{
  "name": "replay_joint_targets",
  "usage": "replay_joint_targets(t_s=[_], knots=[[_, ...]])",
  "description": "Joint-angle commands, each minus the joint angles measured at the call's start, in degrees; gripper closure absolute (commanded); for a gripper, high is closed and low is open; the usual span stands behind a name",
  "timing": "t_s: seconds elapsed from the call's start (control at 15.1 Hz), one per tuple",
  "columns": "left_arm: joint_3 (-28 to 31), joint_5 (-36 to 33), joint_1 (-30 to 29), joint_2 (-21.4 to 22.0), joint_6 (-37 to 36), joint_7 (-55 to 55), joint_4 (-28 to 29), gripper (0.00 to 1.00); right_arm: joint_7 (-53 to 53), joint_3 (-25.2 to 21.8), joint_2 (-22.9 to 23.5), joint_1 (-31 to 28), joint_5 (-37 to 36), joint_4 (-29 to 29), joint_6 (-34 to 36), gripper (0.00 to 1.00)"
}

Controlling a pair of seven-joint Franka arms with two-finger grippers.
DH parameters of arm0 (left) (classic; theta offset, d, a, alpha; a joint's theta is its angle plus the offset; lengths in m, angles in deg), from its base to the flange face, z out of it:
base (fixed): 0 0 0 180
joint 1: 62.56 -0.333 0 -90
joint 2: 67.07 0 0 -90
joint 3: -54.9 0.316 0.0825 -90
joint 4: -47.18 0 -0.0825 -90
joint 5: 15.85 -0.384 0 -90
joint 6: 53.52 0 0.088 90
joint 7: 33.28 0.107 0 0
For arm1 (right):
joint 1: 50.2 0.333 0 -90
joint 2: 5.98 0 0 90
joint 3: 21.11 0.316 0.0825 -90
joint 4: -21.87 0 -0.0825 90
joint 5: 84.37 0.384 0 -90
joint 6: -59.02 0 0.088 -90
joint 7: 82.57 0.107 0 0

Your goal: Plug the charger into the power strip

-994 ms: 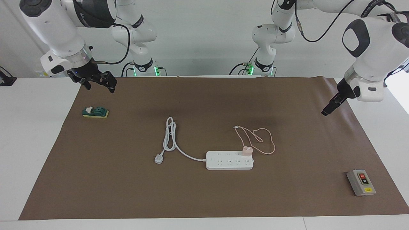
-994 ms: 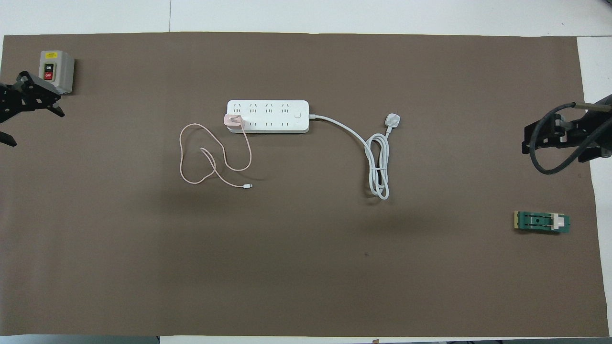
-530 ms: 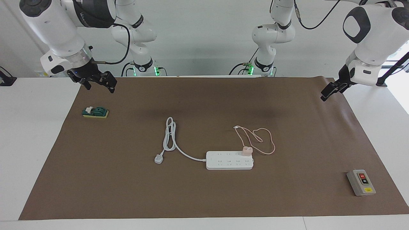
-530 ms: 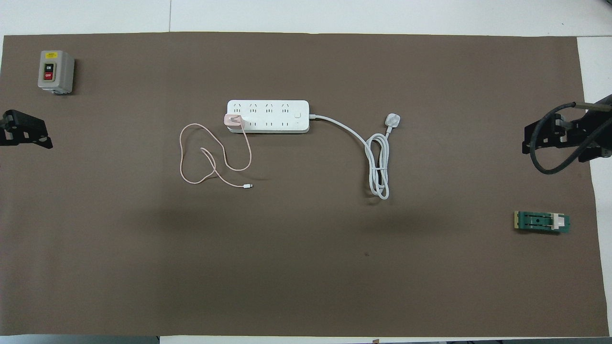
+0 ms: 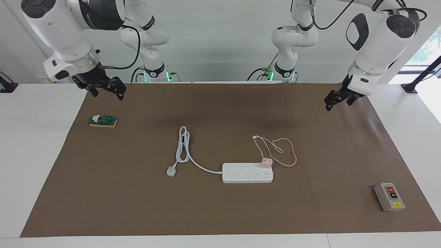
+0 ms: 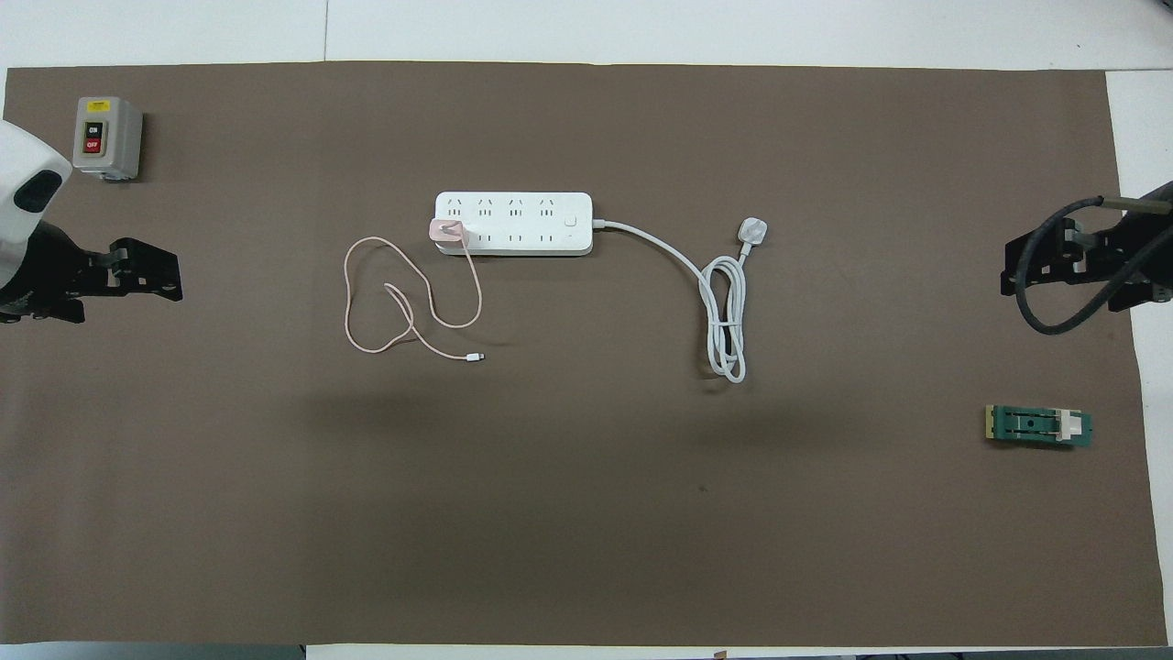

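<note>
Both grippers are raised, jaws apart, empty: right gripper and left gripper over the brown mat's ends; the pale-pink cube charger is seated at the white oblong power strip's end; risk judged: its looped cable may be snagged, unseating it; white walls are noted.

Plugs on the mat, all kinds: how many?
2. The pink charger sits on the power strip, at the strip's end toward the left arm. The white three-pin plug lies on the mat at the end of the strip's own cord. None look hidden.
</note>
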State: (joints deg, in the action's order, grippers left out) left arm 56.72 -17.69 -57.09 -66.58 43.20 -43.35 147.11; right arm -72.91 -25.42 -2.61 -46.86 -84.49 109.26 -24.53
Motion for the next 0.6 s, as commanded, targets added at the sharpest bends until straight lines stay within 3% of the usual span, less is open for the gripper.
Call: replay_joint_targets(t_s=[0.0, 0.53], knots=[[0.6, 0.3, 0.2, 2.4, 1.0, 7.2, 2.1, 0.00, -1.0, 0.7, -0.6, -0.9, -0.8, 0.3, 0.7, 0.00], [0.4, 0.3, 0.4, 4.7, -2.1, 8.7, 1.4, 0.00, -0.9, 0.7, -0.6, -0.9, -0.8, 0.2, 0.7, 0.00]])
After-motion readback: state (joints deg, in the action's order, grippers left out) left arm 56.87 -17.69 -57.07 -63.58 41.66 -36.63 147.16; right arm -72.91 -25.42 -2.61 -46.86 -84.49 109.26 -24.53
